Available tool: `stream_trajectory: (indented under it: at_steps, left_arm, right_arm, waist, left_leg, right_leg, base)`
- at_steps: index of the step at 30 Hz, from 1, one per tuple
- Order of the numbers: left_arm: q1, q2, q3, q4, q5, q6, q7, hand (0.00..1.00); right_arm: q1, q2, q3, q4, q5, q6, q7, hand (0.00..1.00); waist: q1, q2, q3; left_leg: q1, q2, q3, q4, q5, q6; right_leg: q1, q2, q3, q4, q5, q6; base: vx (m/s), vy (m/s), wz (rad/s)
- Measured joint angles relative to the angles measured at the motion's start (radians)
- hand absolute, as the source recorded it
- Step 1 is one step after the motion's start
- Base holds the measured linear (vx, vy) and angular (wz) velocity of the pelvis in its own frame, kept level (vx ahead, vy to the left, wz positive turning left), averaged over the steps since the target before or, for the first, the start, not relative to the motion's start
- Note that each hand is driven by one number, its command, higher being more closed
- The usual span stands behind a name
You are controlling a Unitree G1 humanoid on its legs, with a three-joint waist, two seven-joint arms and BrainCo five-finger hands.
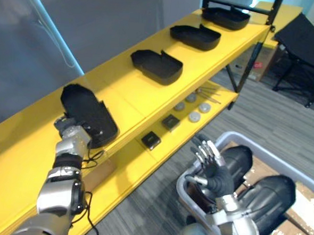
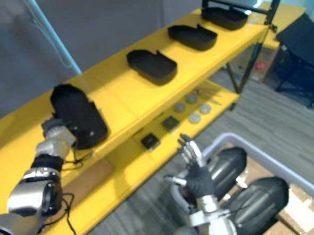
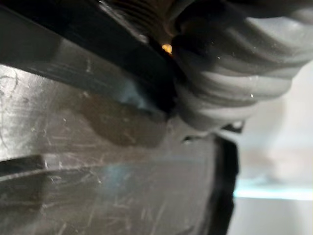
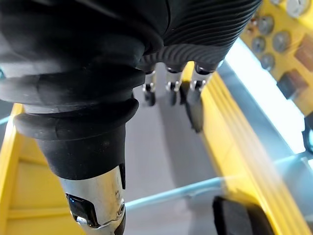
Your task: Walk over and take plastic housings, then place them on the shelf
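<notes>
A black plastic housing [image 1: 88, 113] lies on the top board of the yellow shelf [image 1: 121, 88], at its near end. My left hand [image 1: 70, 133] is at the housing's near edge, fingers curled onto it. The left wrist view has the housing's scratched dark surface [image 3: 107, 186] very close. Three more black housings [image 1: 156, 66] [image 1: 195, 36] [image 1: 225, 17] lie in a row farther along the same board. My right hand [image 1: 213, 163] hangs open, fingers straight [image 4: 171, 88], above a grey bin [image 1: 236, 137] that holds more black housings [image 1: 269, 201].
The lower shelf board carries small black blocks [image 1: 151, 140], grey discs [image 1: 194, 117] and thin rods [image 1: 206, 93]. The bin, with cardboard boxes [image 1: 300, 211] inside, stands on grey carpet. A black post [image 1: 254, 54] ends the shelf, and a black chair [image 1: 305, 41] stands beyond it.
</notes>
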Motion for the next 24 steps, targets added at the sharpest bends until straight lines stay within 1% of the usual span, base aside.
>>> stream_trajectory:
  at_steps: [1, 4, 5, 8, 9, 11, 14, 15, 17, 19, 21, 23, 24]
  left_arm:
    - [0.000, 0.005, 0.000, 0.002, 0.000, 0.000, 0.000, 0.00]
    - [-0.010, 0.026, -0.004, 0.014, -0.004, 0.000, 0.000, 0.00]
    - [-0.023, 0.042, -0.010, 0.040, -0.008, 0.000, -0.001, 0.00]
    - [-0.026, 0.065, -0.023, 0.045, -0.019, -0.001, -0.002, 0.00]
    - [-0.029, 0.082, -0.039, 0.055, -0.023, -0.002, -0.019, 0.00]
    - [-0.041, 0.089, -0.039, 0.074, -0.022, -0.001, -0.025, 0.00]
    - [-0.043, 0.107, -0.041, 0.076, -0.020, 0.026, -0.042, 0.00]
    - [-0.044, 0.116, -0.048, 0.080, -0.010, 0.042, -0.053, 0.00]
    - [-0.052, 0.119, -0.050, 0.081, 0.025, 0.070, -0.080, 0.00]
    - [-0.063, 0.119, -0.051, 0.088, 0.057, 0.090, -0.089, 0.00]
    - [-0.070, 0.127, -0.053, 0.112, 0.117, 0.110, -0.100, 0.00]
    - [-0.095, 0.156, -0.089, 0.114, 0.235, 0.147, -0.140, 0.00]
    - [-0.109, 0.163, -0.090, 0.114, 0.267, 0.156, -0.152, 0.00]
  right_arm:
    - [-0.002, -0.004, -0.001, 0.000, 0.000, 0.000, 0.000, 0.00]
    - [-0.013, -0.015, -0.001, 0.003, 0.000, 0.000, 0.000, 0.00]
    - [-0.014, -0.015, -0.001, 0.006, 0.000, 0.000, -0.002, 0.00]
    - [-0.013, -0.018, -0.003, 0.007, 0.000, -0.001, -0.009, 0.00]
    - [-0.013, -0.019, -0.003, 0.010, 0.000, -0.003, -0.013, 0.00]
    - [-0.014, -0.019, -0.004, 0.014, 0.000, -0.005, -0.017, 0.00]
    - [-0.028, -0.019, -0.003, 0.034, 0.000, -0.009, -0.017, 0.00]
    - [-0.030, -0.019, -0.003, 0.034, 0.000, -0.010, -0.018, 0.00]
    - [-0.033, -0.019, -0.003, 0.034, 0.000, -0.014, -0.019, 0.00]
    - [-0.037, -0.019, -0.002, 0.034, 0.001, -0.015, -0.020, 0.00]
    - [-0.047, -0.018, 0.007, 0.035, 0.001, -0.019, -0.020, 0.00]
    - [-0.057, -0.016, 0.028, 0.040, 0.004, -0.030, -0.020, 0.00]
    - [-0.061, -0.015, 0.032, 0.042, 0.009, -0.031, -0.020, 0.00]
  waist:
    - [-0.001, -0.005, 0.007]
    - [-0.002, -0.009, 0.031]
    - [-0.002, -0.010, 0.034]
    - [-0.002, -0.014, 0.036]
    - [-0.004, -0.017, 0.038]
    - [-0.003, -0.017, 0.038]
    - [-0.002, -0.019, 0.039]
    - [-0.003, -0.019, 0.039]
    - [-0.002, -0.019, 0.039]
    - [0.001, -0.020, 0.040]
    - [0.001, -0.021, 0.040]
    - [0.004, -0.024, 0.041]
    - [0.005, -0.026, 0.042]
  left_leg:
    - [0.000, 0.002, -0.001, 0.005, 0.000, 0.000]
    - [-0.001, 0.002, 0.000, 0.007, 0.000, 0.000]
    - [-0.003, 0.002, 0.000, 0.007, 0.000, 0.000]
    - [-0.006, 0.002, 0.000, 0.007, 0.000, 0.000]
    - [-0.009, 0.003, -0.001, 0.007, 0.000, 0.000]
    - [-0.015, 0.002, -0.005, 0.008, 0.000, 0.000]
    - [-0.015, 0.003, -0.008, 0.008, 0.000, 0.000]
    - [-0.014, 0.004, -0.016, 0.008, 0.000, 0.000]
    - [-0.015, 0.006, -0.031, 0.008, 0.000, 0.000]
    - [-0.013, 0.007, -0.037, 0.009, 0.000, 0.000]
    - [-0.006, 0.007, -0.039, 0.008, 0.000, 0.000]
    - [-0.001, 0.007, -0.043, 0.007, 0.000, -0.001]
    - [-0.001, 0.007, -0.045, 0.007, 0.000, -0.001]
  right_leg:
    - [0.000, 0.000, 0.000, 0.005, -0.003, -0.002]
    - [-0.005, 0.000, 0.000, 0.004, -0.005, -0.004]
    - [-0.008, 0.000, -0.001, 0.004, -0.005, -0.004]
    - [-0.011, 0.000, -0.002, 0.003, -0.005, -0.004]
    - [-0.011, 0.000, -0.002, 0.006, -0.003, -0.003]
    - [-0.014, 0.000, -0.003, 0.007, -0.001, -0.001]
    - [-0.009, -0.001, -0.005, 0.002, 0.000, -0.001]
    - [0.000, -0.001, -0.012, -0.003, 0.000, -0.001]
    - [0.005, -0.001, -0.024, -0.006, 0.000, -0.001]
    - [0.016, -0.001, -0.030, -0.014, 0.000, -0.001]
    - [0.027, -0.001, -0.032, -0.023, 0.001, 0.000]
    - [0.041, -0.001, -0.037, -0.037, 0.007, -0.001]
    - [0.042, -0.001, -0.039, -0.038, 0.008, -0.001]
  base:
    - [0.00, 0.000, 0.00]
    - [-0.04, -0.031, -0.02]
    - [0.00, 0.000, 0.00]
    - [0.00, 0.000, 0.00]
    - [0.03, -0.008, 0.04]
    - [0.04, -0.007, 0.06]
    - [0.03, -0.011, 0.05]
    - [0.03, -0.019, 0.12]
    - [0.01, -0.022, 0.14]
    - [0.00, -0.017, 0.10]
    - [0.00, -0.007, 0.03]
    - [0.00, -0.007, 0.02]
    - [0.00, -0.014, 0.08]
